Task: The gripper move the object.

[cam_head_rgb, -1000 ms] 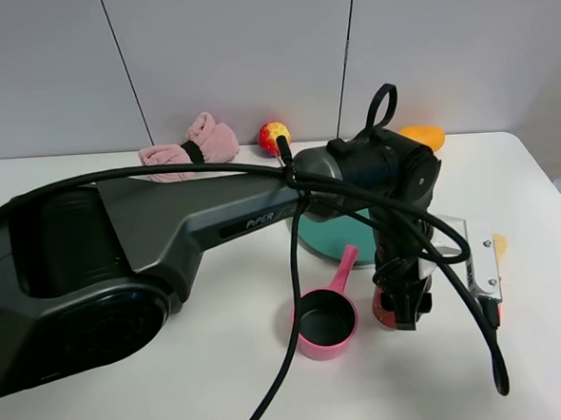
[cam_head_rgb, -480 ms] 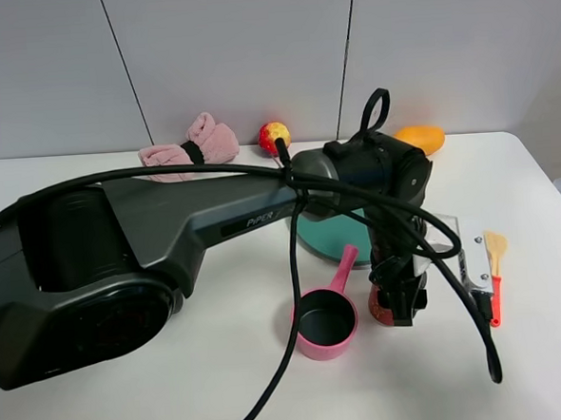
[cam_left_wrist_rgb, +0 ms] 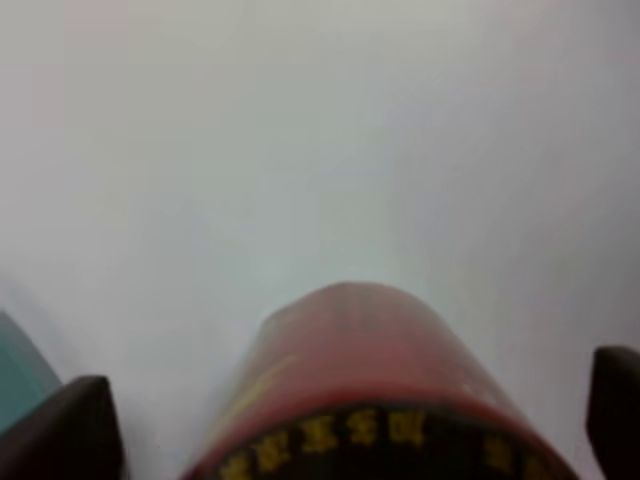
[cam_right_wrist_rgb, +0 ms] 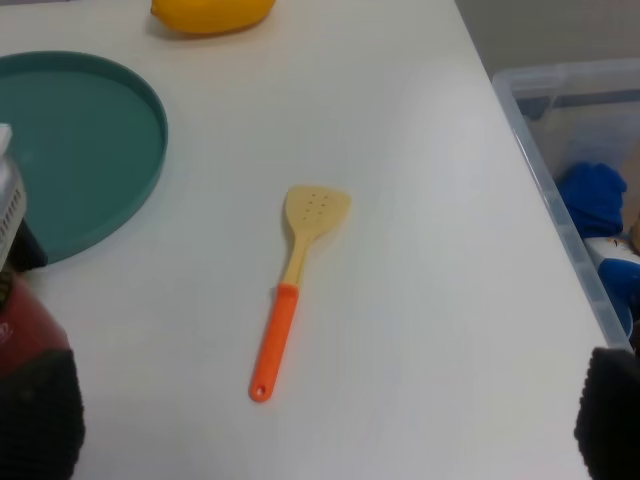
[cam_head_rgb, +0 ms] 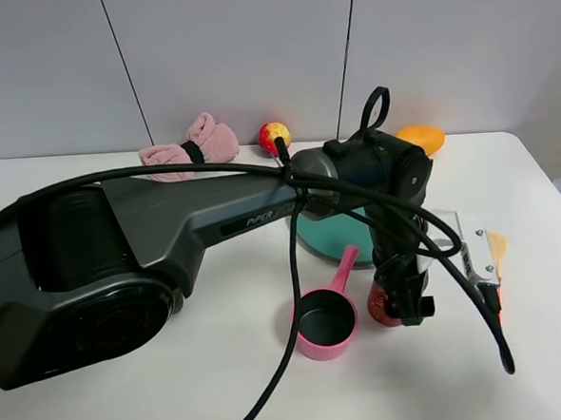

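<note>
The red can [cam_head_rgb: 379, 302] stands on the white table just right of the pink pan. The big black PIPER arm reaches in from the left, and my left gripper [cam_head_rgb: 405, 302] points down over the can. In the left wrist view the can [cam_left_wrist_rgb: 350, 380] fills the space between the two black fingers [cam_left_wrist_rgb: 60, 430], with a thin strip of table showing on each side. The jaws stand apart around it. My right gripper [cam_right_wrist_rgb: 325, 420] is open and empty, with only its blurred fingertips at the view's lower corners. An edge of the can [cam_right_wrist_rgb: 20, 340] shows there.
A pink saucepan [cam_head_rgb: 327, 317] lies left of the can and a teal plate [cam_head_rgb: 334, 235] behind it. A yellow-and-orange spatula [cam_right_wrist_rgb: 295, 280] lies to the right. A mango [cam_head_rgb: 421, 137], a red-yellow ball [cam_head_rgb: 273, 134] and a pink cloth [cam_head_rgb: 191, 149] sit at the back. A clear bin [cam_right_wrist_rgb: 575, 170] stands beside the table.
The left wrist has turned and shifted slightly over the can, swinging its white mount and cable loop. The can has stayed at about the same spot on the table.
</note>
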Controlling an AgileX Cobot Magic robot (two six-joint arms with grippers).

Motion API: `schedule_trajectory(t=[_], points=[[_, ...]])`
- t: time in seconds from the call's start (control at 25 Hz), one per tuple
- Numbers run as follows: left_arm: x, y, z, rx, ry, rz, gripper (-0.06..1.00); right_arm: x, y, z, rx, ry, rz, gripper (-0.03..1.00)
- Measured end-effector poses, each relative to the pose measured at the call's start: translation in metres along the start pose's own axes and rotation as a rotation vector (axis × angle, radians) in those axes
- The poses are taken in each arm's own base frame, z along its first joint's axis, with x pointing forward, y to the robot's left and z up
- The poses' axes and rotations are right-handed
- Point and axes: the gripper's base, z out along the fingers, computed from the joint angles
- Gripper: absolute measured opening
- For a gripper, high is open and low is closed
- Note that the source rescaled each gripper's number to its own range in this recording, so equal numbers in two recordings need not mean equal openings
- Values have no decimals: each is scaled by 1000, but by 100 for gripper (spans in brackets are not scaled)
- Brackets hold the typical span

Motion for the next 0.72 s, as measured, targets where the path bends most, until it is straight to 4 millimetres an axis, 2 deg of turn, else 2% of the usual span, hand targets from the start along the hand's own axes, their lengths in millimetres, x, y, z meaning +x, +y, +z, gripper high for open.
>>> schedule_trajectory(t=[0.08, 0.2, 0.28, 0.36, 0.56, 0.72], points=[[0, 0, 0, -3, -4, -30, 94, 0, 0, 0, 0, 0, 0, 100], [-1, 0, -4, 1, -2, -57, 97, 0, 0, 0, 0, 0, 0, 100], [-4, 0, -16, -8, -17, -91, 98, 0, 0, 0, 0, 0, 0, 100], [-11, 1, -39, -34, -52, -141, 98, 0, 0, 0, 0, 0, 0, 100], [-20, 9, -118, -157, -162, -384, 98, 0, 0, 0, 0, 0, 0, 100], [-3, 34, -177, -316, -233, -582, 98, 0, 0, 0, 0, 0, 0, 100]])
